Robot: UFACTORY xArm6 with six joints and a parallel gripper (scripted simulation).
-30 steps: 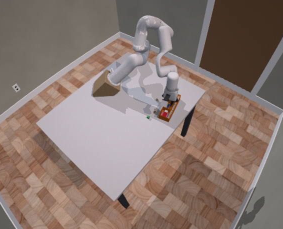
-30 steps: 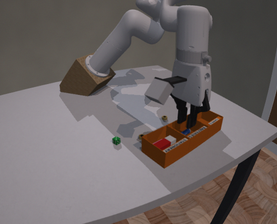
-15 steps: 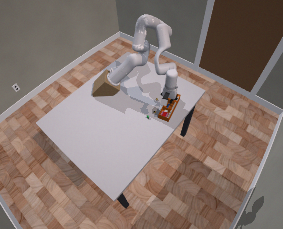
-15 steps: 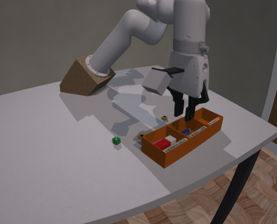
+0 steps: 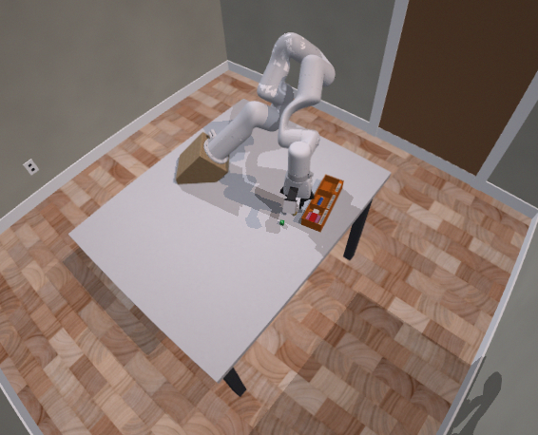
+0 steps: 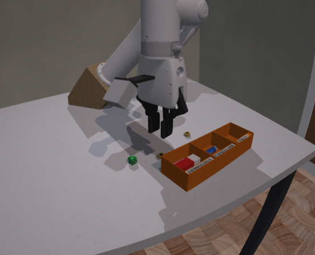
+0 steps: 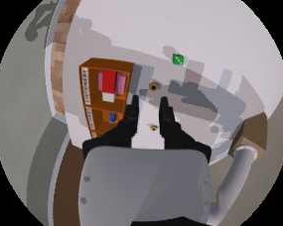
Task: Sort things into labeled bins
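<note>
An orange bin with three compartments stands near the table's right edge. The compartment labelled STATIONERY holds a red and white block and a pink item. The one labelled BATTERIES holds a blue battery. The third compartment looks empty, and its label is too small to read. Two tan nuts lie on the table beside the bin. A green die lies further left. My gripper hangs above the table between the nuts, fingers slightly apart and empty.
The arm's brown wooden base block stands at the back of the table. The table's right edge runs just behind the bin. A grey camera box sticks out from the wrist.
</note>
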